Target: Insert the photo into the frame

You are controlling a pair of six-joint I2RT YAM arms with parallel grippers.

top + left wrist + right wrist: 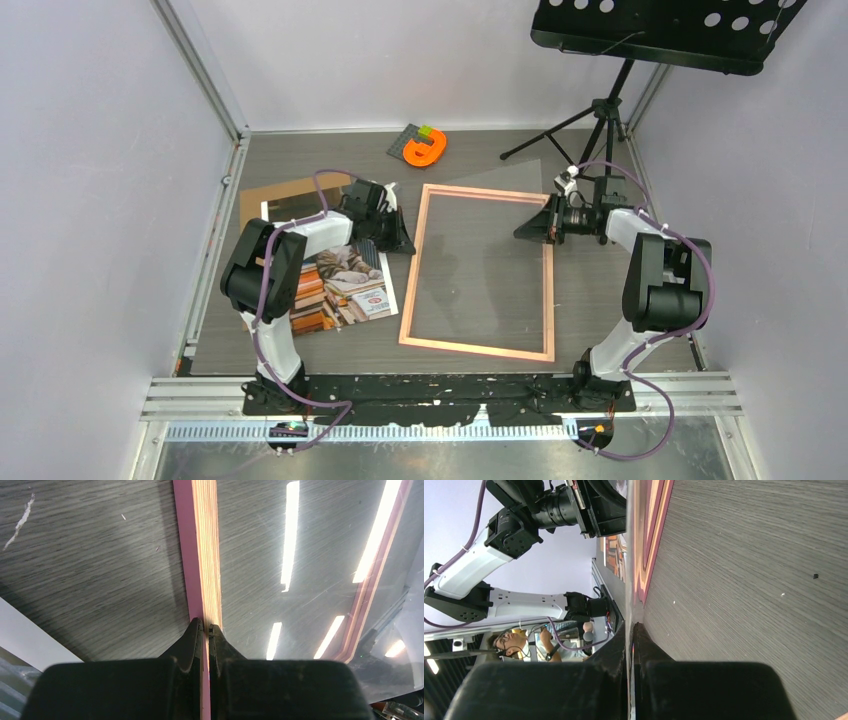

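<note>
The pink frame lies flat in the middle of the table. My left gripper is shut on its left rail; the left wrist view shows the jaws pinching the pink-and-wood rail. My right gripper reaches over the frame's upper right and is shut on the thin edge of the clear pane, which stands tilted up over the frame. In the right wrist view that gripper holds the sheet edge-on. The cat photo lies left of the frame, partly under my left arm.
A brown backing board lies behind the photo at the left. An orange piece with a green block sits at the back. A tripod with a black music stand stands at the back right. Walls close in both sides.
</note>
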